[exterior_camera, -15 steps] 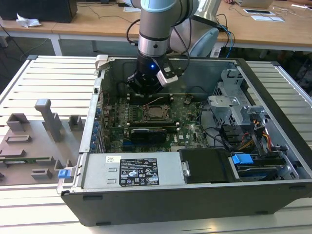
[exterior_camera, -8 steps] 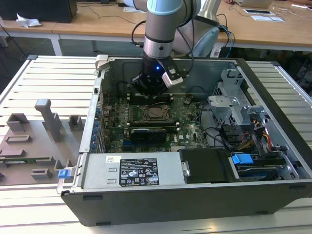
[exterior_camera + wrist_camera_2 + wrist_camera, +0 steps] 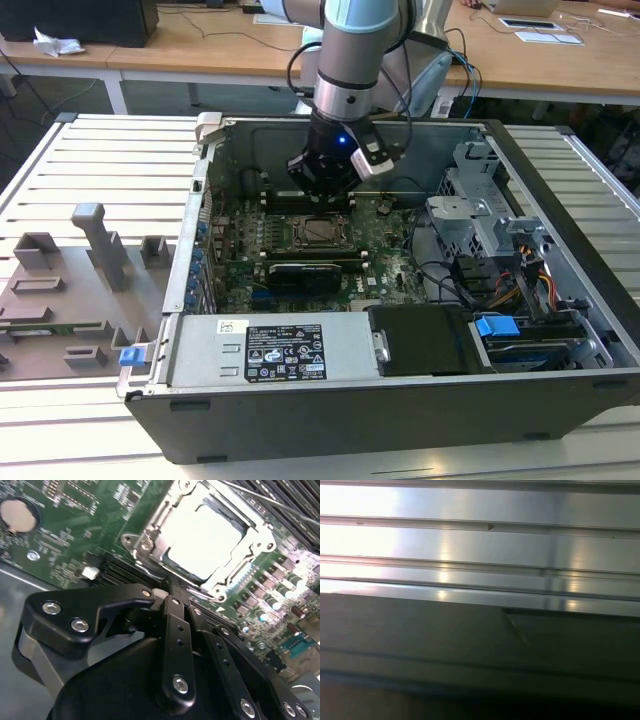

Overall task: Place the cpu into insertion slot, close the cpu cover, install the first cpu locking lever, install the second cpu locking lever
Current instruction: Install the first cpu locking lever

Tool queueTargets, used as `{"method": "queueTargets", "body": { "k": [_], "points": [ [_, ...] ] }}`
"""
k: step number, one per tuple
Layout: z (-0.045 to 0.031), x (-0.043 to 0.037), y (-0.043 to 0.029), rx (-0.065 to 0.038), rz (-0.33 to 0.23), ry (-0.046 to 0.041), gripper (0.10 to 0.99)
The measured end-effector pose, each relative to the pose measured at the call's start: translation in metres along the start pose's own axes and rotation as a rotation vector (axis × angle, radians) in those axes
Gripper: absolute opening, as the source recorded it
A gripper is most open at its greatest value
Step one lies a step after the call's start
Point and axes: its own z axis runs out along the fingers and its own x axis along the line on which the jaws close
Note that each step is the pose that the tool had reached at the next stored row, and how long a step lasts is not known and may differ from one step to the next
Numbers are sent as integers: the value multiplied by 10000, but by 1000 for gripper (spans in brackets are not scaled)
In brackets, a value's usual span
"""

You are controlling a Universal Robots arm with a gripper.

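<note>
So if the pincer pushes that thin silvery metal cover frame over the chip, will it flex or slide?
The silvery metal cover frame looks thin, so probably springy under load. It seems held at the socket's edge, so likely pivots rather than slides. The pincer sits right beside it.

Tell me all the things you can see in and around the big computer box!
computer case: one, dark grey, on the slatted metal table
green board: one, inside the case
cpu: one, silver, in the insertion slot
cpu cover: one, silvery, down around the cpu
expansion card: one, black, beside the slot
grey fixture tray: one, at the exterior view's left
pincer: one, black, fingers together at the slot's edge
</note>
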Motion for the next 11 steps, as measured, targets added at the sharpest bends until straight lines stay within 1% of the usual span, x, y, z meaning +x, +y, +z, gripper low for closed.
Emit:
{"method": "queueTargets", "body": {
  "k": [4, 11],
  "points": [
    [-2, -76, -9, -8, -2, 47, 106],
    [9, -104, -46, -6, 0, 75, 106]
  ]
}}
